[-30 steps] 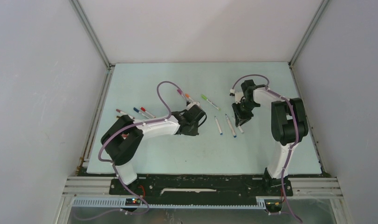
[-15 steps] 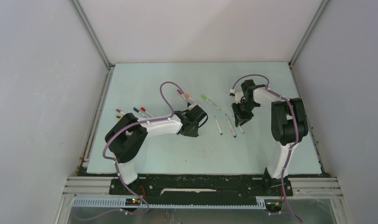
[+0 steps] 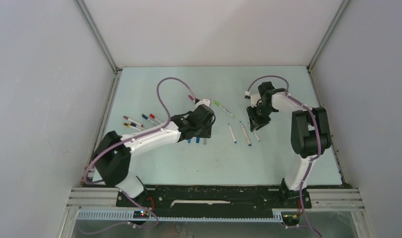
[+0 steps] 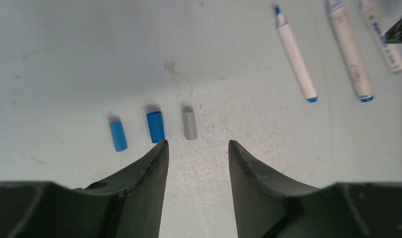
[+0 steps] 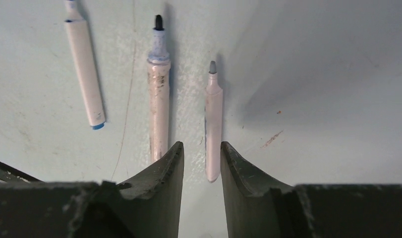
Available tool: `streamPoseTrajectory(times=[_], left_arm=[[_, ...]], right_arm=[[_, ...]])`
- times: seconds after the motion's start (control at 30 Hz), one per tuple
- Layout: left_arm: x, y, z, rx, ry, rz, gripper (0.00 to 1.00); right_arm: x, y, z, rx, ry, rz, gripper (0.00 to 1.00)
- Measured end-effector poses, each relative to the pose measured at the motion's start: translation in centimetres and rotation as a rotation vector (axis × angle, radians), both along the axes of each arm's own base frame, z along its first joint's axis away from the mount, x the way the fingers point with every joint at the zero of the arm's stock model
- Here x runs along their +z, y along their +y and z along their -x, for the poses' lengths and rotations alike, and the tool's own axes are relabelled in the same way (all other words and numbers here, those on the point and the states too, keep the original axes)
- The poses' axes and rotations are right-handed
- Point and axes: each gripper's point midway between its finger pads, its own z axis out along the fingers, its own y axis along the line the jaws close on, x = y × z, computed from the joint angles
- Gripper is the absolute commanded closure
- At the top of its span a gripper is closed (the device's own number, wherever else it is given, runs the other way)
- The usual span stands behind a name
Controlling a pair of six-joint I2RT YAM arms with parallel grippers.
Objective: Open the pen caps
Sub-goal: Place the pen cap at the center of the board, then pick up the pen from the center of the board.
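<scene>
The left gripper (image 4: 198, 145) holds its jaws moderately apart with nothing between them. Just ahead of its fingertips, near the middle of the pale green tabletop (image 4: 65, 59), three pen caps lie in a row: a stubby grey plastic cap (image 4: 190, 124), a stubby dark blue plastic cap (image 4: 155, 127) and a stubby light blue plastic cap (image 4: 118, 135).

The right gripper (image 5: 201, 145) leaves a narrow gap. The rear end of a white-barrelled pen with a bare grey tip (image 5: 213, 114) lies flat in that gap; I cannot tell whether it touches a finger. Beside it, right of the tabletop's middle, lie a white-barrelled pen with a bare dark tip (image 5: 158, 104) and a third white-barrelled pen (image 5: 85, 74).
</scene>
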Motion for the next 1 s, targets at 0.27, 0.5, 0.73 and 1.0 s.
streamPoseTrajectory(times=[0.27,0.5,0.73,1.0], left_arm=[[7.4,3.0,-2.2,-0.004,-0.189,0.055,0.30],[13.9,11.2,-5.6,0.140,-0.335,0.123,0.00],[19.6,16.5,-5.5,0.202,-0.516,0.160,0.00],[18.6,17.5,-4.5,0.177,-0.544,0.117,0.00]], right_arm=[[4.5,1.2,-0.9,0.102,-0.165,-0.059,0.63],[9.3,3.9,-1.6,0.297,-0.330,-0.133,0.63],[18.2,7.0,-4.4,0.421,-0.613,-0.250,0.05],[23.4,11.0,-7.4,0.485,-0.718,-0.470,0.10]])
